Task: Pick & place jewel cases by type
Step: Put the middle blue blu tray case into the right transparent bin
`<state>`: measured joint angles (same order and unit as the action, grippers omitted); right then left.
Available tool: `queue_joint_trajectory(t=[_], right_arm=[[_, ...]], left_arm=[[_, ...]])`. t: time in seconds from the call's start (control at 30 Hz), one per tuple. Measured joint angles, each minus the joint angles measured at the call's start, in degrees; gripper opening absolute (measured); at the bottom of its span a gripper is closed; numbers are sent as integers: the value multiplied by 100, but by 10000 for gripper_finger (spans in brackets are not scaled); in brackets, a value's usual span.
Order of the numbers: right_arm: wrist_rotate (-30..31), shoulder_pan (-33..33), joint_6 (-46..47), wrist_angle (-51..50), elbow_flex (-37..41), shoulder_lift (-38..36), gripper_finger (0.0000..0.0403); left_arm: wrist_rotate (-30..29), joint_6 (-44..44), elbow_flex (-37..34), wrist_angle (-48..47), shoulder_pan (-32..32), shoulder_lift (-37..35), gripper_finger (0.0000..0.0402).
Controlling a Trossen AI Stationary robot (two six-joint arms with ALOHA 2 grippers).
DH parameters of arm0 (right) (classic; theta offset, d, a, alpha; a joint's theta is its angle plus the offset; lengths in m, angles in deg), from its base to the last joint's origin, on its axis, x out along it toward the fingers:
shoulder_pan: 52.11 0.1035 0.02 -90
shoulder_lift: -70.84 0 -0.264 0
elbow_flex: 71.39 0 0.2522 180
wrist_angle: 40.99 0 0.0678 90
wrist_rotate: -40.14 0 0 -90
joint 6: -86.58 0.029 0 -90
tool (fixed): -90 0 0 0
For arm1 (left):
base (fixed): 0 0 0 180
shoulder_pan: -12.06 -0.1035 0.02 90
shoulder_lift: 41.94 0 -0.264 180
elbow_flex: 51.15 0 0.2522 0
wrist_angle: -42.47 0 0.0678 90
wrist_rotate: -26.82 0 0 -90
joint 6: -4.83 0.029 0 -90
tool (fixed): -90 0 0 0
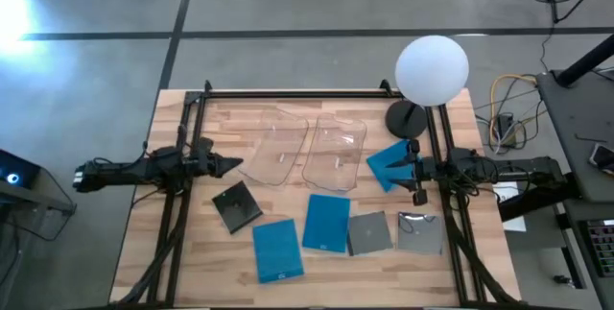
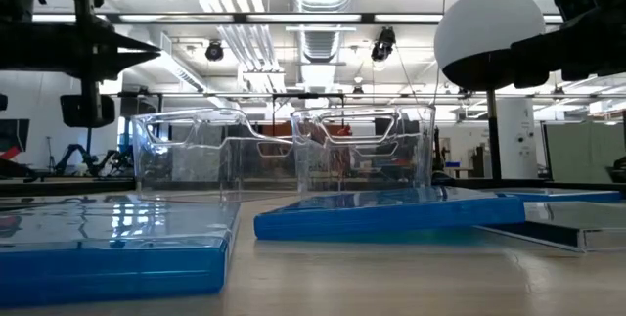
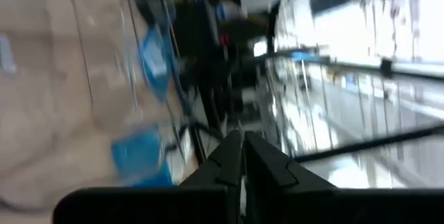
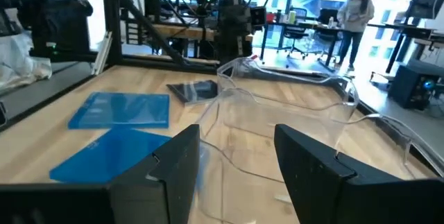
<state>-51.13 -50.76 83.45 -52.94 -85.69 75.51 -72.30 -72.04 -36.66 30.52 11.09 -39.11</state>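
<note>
Several jewel cases lie flat on the wooden table. Two blue ones (image 1: 326,222) (image 1: 278,249) and a dark one (image 1: 235,206) are near the middle; two grey ones (image 1: 369,233) (image 1: 419,233) are to the right. A third blue case (image 1: 384,168) lies beside the right clear bin (image 1: 336,154), under my right gripper (image 1: 405,163). That gripper is open (image 4: 236,161) and high above the table (image 2: 489,67). My left gripper (image 1: 232,164) is shut (image 3: 243,148), raised (image 2: 137,57) beside the left clear bin (image 1: 278,152).
A lamp with a white globe (image 1: 432,68) and black base (image 1: 408,118) stands at the far right, close to my right arm. The two clear bins sit side by side at the table's middle far part. A black frame (image 1: 288,94) runs round the table.
</note>
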Motion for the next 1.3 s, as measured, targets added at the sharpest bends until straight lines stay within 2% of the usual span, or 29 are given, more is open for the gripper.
queue_joint_trajectory(t=[0.07,0.1,0.17,0.23,0.27,0.33,0.4,0.43,0.53,0.63,0.67,0.77,0.83,1.03,1.2,1.3], right_arm=[[46,2,319,106,0,0,183],[160,1,775,357,0,-2,183],[478,0,2219,1053,0,-1,181],[1045,0,3187,1730,-7,-3,180],[1359,2,3534,2006,-4,-9,180],[1714,9,3774,2640,-2,44,182],[1763,22,3753,3447,-2,188,185],[1781,20,3922,3907,-2,286,186],[1872,16,4718,4949,-10,622,187],[1814,49,5243,4466,-12,1138,187],[1685,116,5817,4049,-7,1391,187],[932,483,8624,2890,2,2255,186],[322,805,9416,2556,-8,2807,185],[-864,1786,10559,2044,-396,4188,185],[-1034,2076,11061,1464,-814,5140,185],[-957,2057,10843,1466,-1042,5604,185]], left_arm=[[-692,-3,-4,118,2,0,0],[-1213,-12,-4,170,2,0,0],[-2487,-118,-11,280,0,-2,0],[-3729,-306,-11,434,-2,2,0],[-4004,-516,-10,468,-8,-11,0],[-4065,-1029,4,505,-9,-46,0],[-3669,-939,21,532,-35,-50,0],[-3262,-681,26,568,-31,-50,0],[-1526,-399,-10,554,-22,-28,0],[483,-620,6,675,51,206,0],[938,-650,52,636,125,320,0],[1287,-145,325,362,419,723,0],[1293,605,575,-127,573,999,0],[1483,1091,1133,-1009,693,1818,0],[2639,1489,1286,-1015,763,2581,0],[2814,1238,1323,-818,888,3117,0]])
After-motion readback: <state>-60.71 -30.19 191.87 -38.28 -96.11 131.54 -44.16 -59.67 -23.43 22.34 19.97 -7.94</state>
